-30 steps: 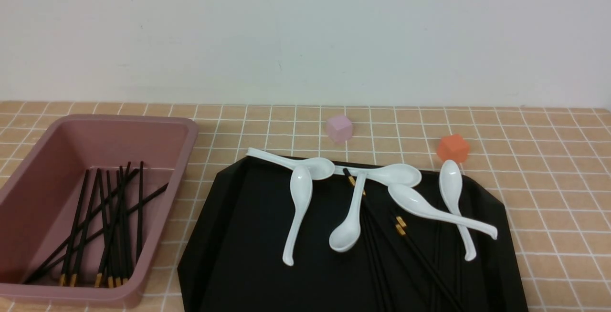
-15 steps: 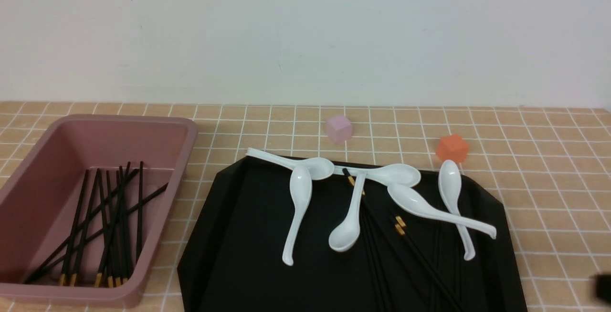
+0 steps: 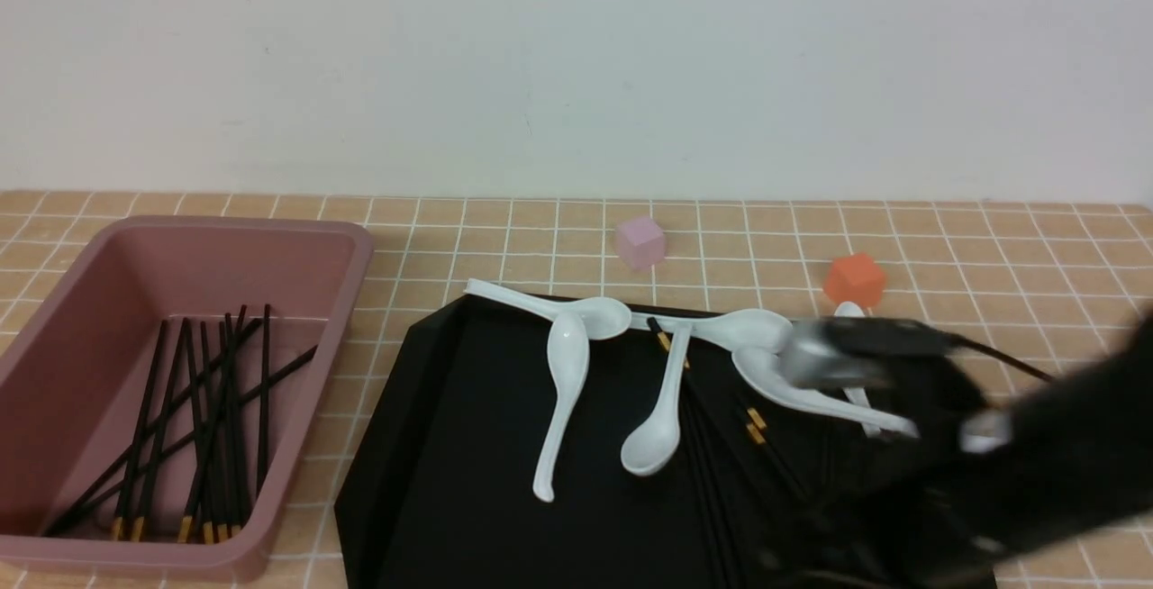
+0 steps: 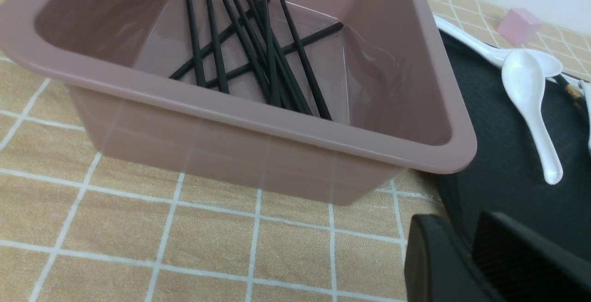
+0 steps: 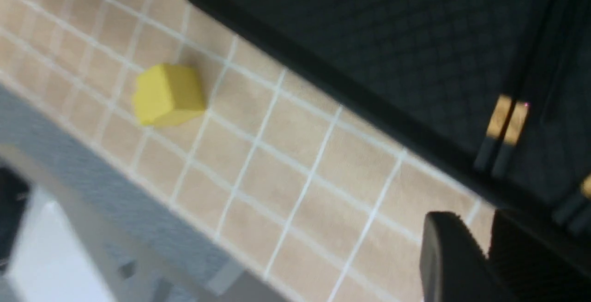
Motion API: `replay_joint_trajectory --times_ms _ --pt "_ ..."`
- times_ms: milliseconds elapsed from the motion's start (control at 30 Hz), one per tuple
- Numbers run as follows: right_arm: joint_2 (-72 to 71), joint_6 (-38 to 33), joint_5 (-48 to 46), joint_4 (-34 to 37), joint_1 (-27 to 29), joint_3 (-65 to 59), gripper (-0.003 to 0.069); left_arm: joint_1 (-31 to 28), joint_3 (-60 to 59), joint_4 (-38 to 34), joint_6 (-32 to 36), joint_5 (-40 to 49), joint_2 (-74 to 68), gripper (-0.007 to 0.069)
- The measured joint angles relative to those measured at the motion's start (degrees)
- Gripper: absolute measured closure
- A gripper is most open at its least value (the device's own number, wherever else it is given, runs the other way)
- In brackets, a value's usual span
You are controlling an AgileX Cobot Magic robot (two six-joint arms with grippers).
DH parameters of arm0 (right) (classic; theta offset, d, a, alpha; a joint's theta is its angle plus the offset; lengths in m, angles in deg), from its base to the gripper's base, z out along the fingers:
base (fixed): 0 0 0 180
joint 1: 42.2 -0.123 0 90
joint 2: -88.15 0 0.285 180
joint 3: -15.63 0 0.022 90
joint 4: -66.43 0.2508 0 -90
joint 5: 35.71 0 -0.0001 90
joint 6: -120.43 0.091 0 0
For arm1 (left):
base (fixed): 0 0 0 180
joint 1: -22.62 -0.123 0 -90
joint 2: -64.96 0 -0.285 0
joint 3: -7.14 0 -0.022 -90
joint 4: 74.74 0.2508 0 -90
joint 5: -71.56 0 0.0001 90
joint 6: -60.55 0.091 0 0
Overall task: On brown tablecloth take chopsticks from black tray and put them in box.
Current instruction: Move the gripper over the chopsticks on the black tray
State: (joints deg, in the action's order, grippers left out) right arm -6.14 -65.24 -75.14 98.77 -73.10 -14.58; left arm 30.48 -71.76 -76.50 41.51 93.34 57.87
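Observation:
The black tray (image 3: 468, 445) lies on the brown tablecloth (image 3: 1036, 319) with several black chopsticks (image 3: 707, 454) on its right half, partly under white spoons. The pink box (image 3: 297, 238) stands to its left with several chopsticks (image 3: 207, 418) inside. My right arm (image 3: 1036, 454) is a blur over the tray's right side. In the right wrist view my right gripper (image 5: 489, 232) is partly open and empty, near the tray's edge (image 5: 369, 103) and gold-banded chopsticks (image 5: 505, 117). My left gripper (image 4: 471, 232) is partly open and empty, low beside the box (image 4: 277, 126) and the tray (image 4: 498, 154).
Several white spoons (image 3: 563, 391) lie across the tray's far half. A pink cube (image 3: 640, 241) and an orange cube (image 3: 854, 277) sit behind the tray. A yellow cube (image 5: 168, 93) sits near the table's edge in the right wrist view.
My right arm has swept in from the lower right and now covers the tray's right side and two spoons. The box, tray and chopsticks have not moved.

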Motion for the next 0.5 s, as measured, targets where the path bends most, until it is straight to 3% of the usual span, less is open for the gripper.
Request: replay_joint_trajectory --times_ms 167,500 --pt "9.7 11.0 -0.9 -10.9 -2.9 8.9 0.0363 0.0 0.0 0.0 0.0 0.0 0.0 0.0470" --pt "23.0 14.4 -2.1 -13.3 -2.9 14.0 0.0319 0.0 0.0 0.0 0.0 0.0 0.0 0.0459"
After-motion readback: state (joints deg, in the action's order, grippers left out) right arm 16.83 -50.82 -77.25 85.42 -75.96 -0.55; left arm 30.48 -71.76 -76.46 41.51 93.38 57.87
